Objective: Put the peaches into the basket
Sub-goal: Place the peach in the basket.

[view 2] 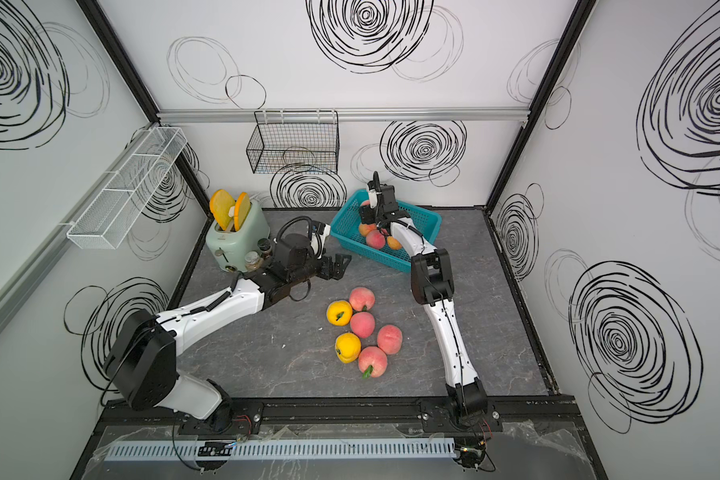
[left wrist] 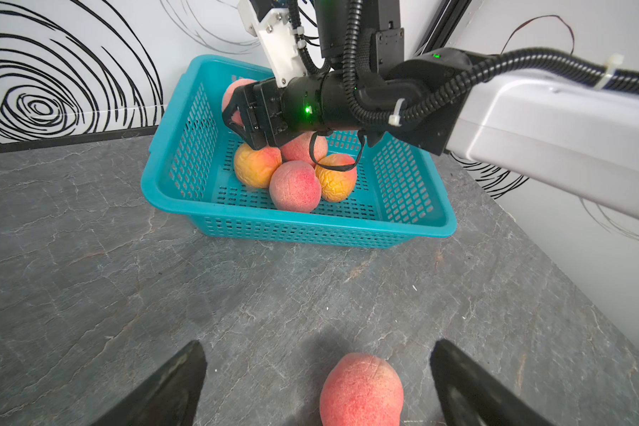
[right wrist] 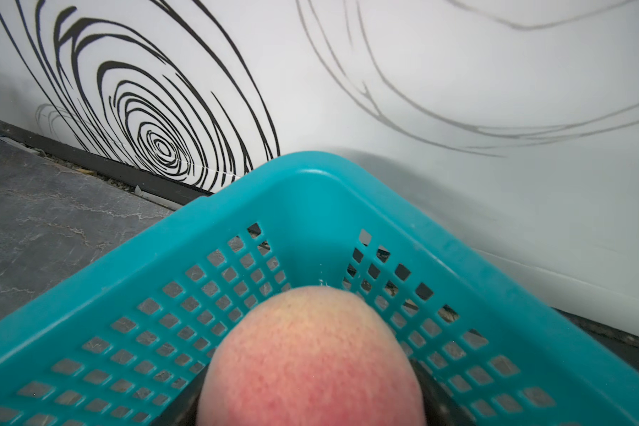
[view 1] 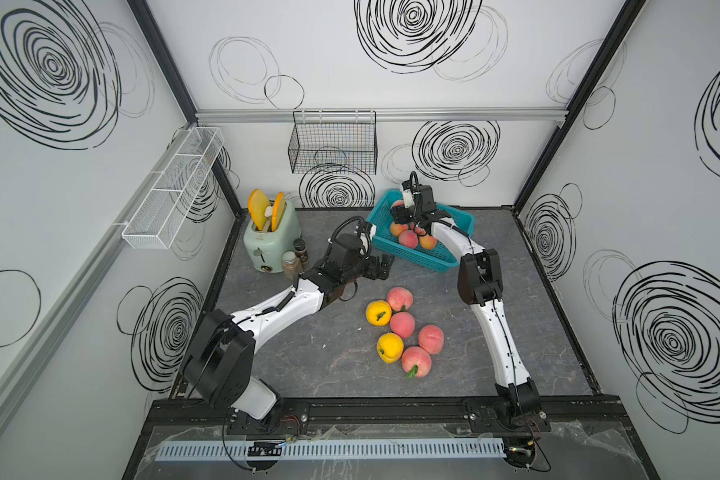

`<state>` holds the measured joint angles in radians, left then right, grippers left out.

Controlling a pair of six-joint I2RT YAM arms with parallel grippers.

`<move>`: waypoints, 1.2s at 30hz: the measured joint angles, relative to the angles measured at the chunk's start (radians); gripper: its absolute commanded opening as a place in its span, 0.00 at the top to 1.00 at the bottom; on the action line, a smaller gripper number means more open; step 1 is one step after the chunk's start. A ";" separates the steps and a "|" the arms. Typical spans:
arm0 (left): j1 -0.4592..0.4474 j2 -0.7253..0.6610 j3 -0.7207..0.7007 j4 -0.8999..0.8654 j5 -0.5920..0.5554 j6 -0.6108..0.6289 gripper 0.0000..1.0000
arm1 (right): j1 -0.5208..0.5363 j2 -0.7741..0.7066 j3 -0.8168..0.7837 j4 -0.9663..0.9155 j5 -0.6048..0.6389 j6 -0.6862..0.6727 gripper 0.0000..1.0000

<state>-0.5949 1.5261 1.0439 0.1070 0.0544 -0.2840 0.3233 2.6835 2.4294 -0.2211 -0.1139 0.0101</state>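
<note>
Shows a grey stone-look table [view 1: 308, 374] with the turquoise basket [view 1: 412, 258] just right of its centre, close to the back wall. Puts the right gripper [left wrist: 233, 121] inside the basket's far-left corner with a pink peach [right wrist: 310, 361] between its fingers (cannot tell whether pinched or merely flanked), and the left gripper [view 1: 382, 266] spread wide over the table just near-left of the basket. Counts four loose peaches [left wrist: 295, 186] on the basket floor and four more, all pink, plus two yellow bell peppers, clustered on the table near its middle.

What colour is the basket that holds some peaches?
The basket is turquoise; the left wrist view shows it best.
</note>
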 measured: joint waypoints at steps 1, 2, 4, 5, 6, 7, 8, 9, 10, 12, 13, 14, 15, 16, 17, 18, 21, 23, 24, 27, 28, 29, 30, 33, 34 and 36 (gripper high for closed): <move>0.000 0.000 0.000 0.000 -0.002 0.000 0.02 | 0.000 0.000 0.000 0.000 0.001 0.000 0.23; 0.000 0.000 0.000 0.000 -0.003 0.000 0.02 | 0.000 0.000 0.000 0.000 0.002 0.000 0.23; 0.000 0.000 0.000 0.000 -0.005 0.000 0.02 | 0.000 0.000 0.000 -0.002 0.003 0.000 0.23; 0.000 0.000 0.000 0.000 -0.005 0.000 0.02 | 0.000 0.000 0.000 -0.003 0.004 -0.001 0.23; 0.000 0.000 0.000 0.000 -0.006 0.000 0.02 | 0.000 0.000 0.001 -0.003 0.004 -0.001 0.22; 0.000 0.000 0.000 0.000 -0.007 0.000 0.02 | 0.000 0.000 0.002 -0.004 0.004 -0.001 0.22; 0.000 0.000 0.000 0.000 -0.009 0.000 0.02 | 0.000 0.000 0.002 -0.005 0.004 -0.001 0.22; 0.000 0.000 0.000 0.000 -0.010 0.000 0.02 | 0.000 0.000 0.004 -0.006 0.004 0.000 0.22; 0.000 0.000 0.000 0.000 -0.011 0.000 0.02 | 0.000 0.000 0.004 -0.008 0.004 0.000 0.22; 0.000 0.000 0.000 0.000 -0.012 0.000 0.02 | 0.000 0.000 0.004 -0.008 0.004 -0.001 0.22; 0.000 0.000 0.000 0.000 -0.013 0.000 0.02 | 0.000 0.000 0.004 -0.008 0.004 -0.001 0.21; 0.000 0.000 0.000 0.000 -0.013 0.001 0.02 | 0.000 0.000 0.004 -0.008 0.004 -0.001 0.21; 0.000 0.000 0.000 0.000 -0.014 0.001 0.02 | 0.000 0.000 0.004 -0.008 0.004 -0.001 0.21; 0.000 0.000 0.000 -0.001 -0.014 0.001 0.02 | 0.000 0.000 0.004 -0.008 0.003 -0.001 0.20; 0.000 0.000 0.000 -0.001 -0.015 0.002 0.02 | 0.000 0.000 0.004 -0.008 0.003 -0.001 0.19; 0.000 0.000 0.000 -0.001 -0.016 0.003 0.02 | 0.000 0.000 0.004 -0.008 0.002 -0.001 0.17; 0.000 0.000 0.000 -0.001 -0.019 0.005 0.02 | 0.000 0.000 0.004 -0.008 0.001 0.000 0.15; 0.000 0.000 0.000 -0.001 -0.020 0.007 0.02 | 0.000 0.000 0.004 -0.008 0.000 0.000 0.14; 0.000 0.000 0.000 -0.001 -0.021 0.007 0.02 | 0.000 0.000 0.004 -0.008 -0.001 0.000 0.14; 0.000 0.000 0.000 -0.001 -0.022 0.008 0.02 | 0.000 0.000 0.004 -0.008 -0.007 0.000 0.14; 0.000 0.000 0.000 -0.001 -0.022 0.008 0.02 | 0.000 0.000 0.003 -0.008 -0.010 0.000 0.14; 0.000 -0.001 -0.001 -0.001 -0.022 0.008 0.02 | 0.000 -0.001 0.002 -0.007 -0.011 0.000 0.13; 0.000 -0.002 -0.002 -0.001 -0.022 0.008 0.02 | 0.000 -0.003 -0.004 -0.003 -0.013 0.000 0.13; 0.000 -0.007 -0.002 -0.001 -0.022 0.008 0.02 | 0.000 -0.031 -0.051 0.012 -0.018 0.000 0.13; 0.000 -0.008 -0.002 -0.002 -0.023 0.008 0.02 | 0.000 -0.045 -0.071 0.014 -0.020 0.000 0.13; 0.000 -0.011 -0.003 -0.005 -0.023 0.009 0.02 | 0.000 -0.074 -0.110 0.015 -0.027 0.001 0.12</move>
<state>-0.5949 1.5146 1.0412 0.1020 0.0315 -0.2749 0.3233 2.6099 2.3192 -0.2062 -0.1406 0.0109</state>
